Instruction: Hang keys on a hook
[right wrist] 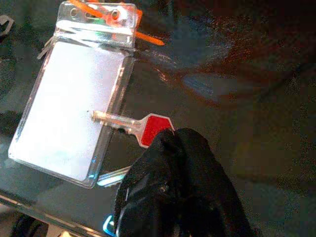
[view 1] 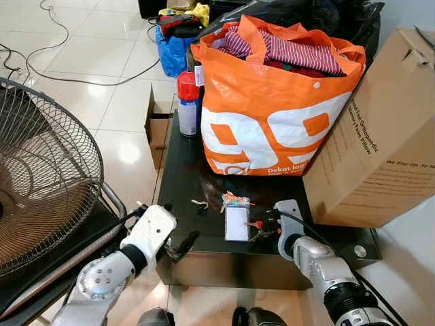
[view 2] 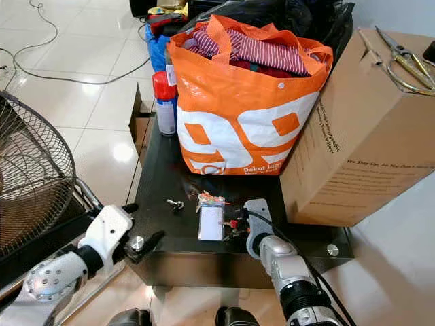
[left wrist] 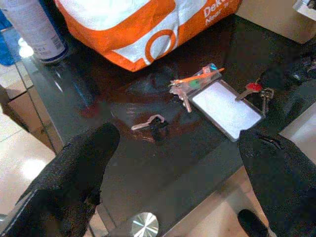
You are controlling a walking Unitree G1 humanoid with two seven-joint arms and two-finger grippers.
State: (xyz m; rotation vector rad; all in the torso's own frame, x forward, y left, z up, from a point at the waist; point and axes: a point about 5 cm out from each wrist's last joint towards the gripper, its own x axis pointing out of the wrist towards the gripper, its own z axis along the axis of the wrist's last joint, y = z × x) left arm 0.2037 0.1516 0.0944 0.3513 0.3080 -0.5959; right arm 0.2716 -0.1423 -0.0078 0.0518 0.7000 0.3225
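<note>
Nearest me, at the bottom of the head view, my two forearms reach over the front edge of the black table (view 1: pixel 183 170). My right gripper (view 1: pixel 264 227) is down on the tabletop at about five o'clock, just right of a clear badge holder (view 1: pixel 236 223), and in the right wrist view its black fingers (right wrist: pixel 173 163) are clenched together on the red-headed key (right wrist: pixel 153 129), pinching the red head at its rear edge. So I judge the step in hand to be the pick-up: the keys are gripped but not yet lifted off the glass. The red key's long axis lies flat on the table, its blade pointing away from my fingertips and resting over the edge of the badge holder; in the head view that runs roughly from three o'clock toward nine. Other keys of the bunch sit beside it, partly hidden under my fingers. My left gripper (view 1: pixel 178 246) hovers at seven o'clock just off the table's front edge, fingers (left wrist: pixel 79 168) spread wide and holding nothing; a small separate key (left wrist: pixel 150 123) lies on the table ahead of it. Next I need a straight lift so the blade slides clear of the badge holder without dragging it, then I must find a hook, and I can make out none among the orange bag (view 1: pixel 272 109), spray can (view 1: pixel 187 102), cardboard box (view 1: pixel 380 136) and fan (view 1: pixel 41 176).
</note>
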